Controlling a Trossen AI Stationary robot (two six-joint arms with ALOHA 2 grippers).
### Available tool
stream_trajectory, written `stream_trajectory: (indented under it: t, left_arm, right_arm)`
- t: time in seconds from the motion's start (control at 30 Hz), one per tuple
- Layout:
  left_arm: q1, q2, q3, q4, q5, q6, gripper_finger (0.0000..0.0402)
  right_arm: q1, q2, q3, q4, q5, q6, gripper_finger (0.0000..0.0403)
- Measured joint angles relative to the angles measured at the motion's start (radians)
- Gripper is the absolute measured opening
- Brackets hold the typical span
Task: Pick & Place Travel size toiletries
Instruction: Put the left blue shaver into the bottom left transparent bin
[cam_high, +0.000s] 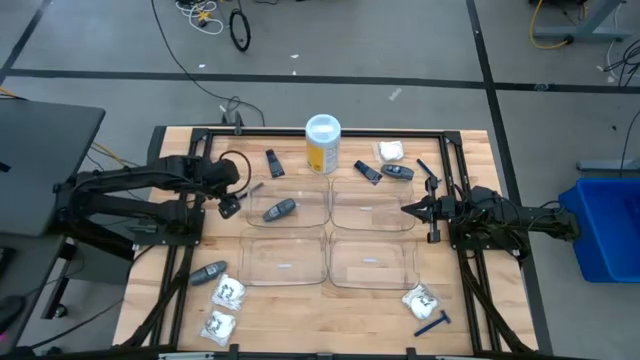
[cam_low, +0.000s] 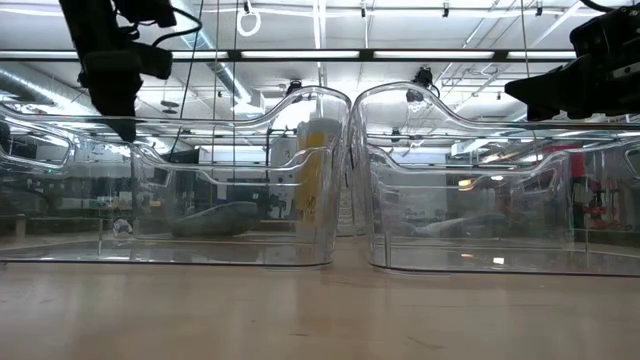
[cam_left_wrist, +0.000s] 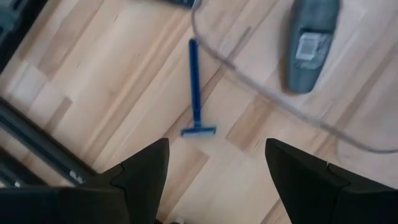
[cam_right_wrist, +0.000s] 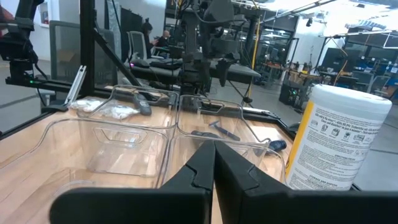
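The left end effector (cam_left_wrist: 214, 165) hovers partly open and empty over a blue razor (cam_left_wrist: 195, 87) on the counter (cam_left_wrist: 93, 81), just outside a clear tray (cam_high: 287, 203) holding a grey stick (cam_left_wrist: 310, 42), partly cut off. At right-centre in the high view, the right end effector (cam_high: 407, 209) waits pinched closed, holding nothing.

Bright, even ceiling light; glare on the clear trays (cam_low: 300, 180).

No legible text, even on the canister (cam_right_wrist: 339, 140) label.
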Motion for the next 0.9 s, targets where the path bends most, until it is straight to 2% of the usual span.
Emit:
stream_trajectory:
  t: [0.13, 0.37, 0.7, 0.9]
  left_arm:
    - [0.014, -0.004, -0.021, -0.001, -0.002, 0.007, 0.0272]
    - [0.031, -0.005, -0.080, 0.030, 0.007, 0.104, 0.0272]
    - [0.050, -0.004, -0.082, 0.035, -0.004, 0.102, 0.0272]
    - [0.050, -0.004, -0.082, 0.043, 0.048, 0.107, 0.0272]
  right_arm:
    - [0.000, 0.000, 0.000, 0.000, 0.000, 0.000, 0.0012]
    - [0.000, 0.000, 0.000, 0.000, 0.000, 0.000, 0.0012]
    - [0.000, 0.000, 0.000, 0.000, 0.000, 0.000, 0.0012]
    - [0.000, 0.000, 0.000, 0.000, 0.000, 0.000, 0.0012]
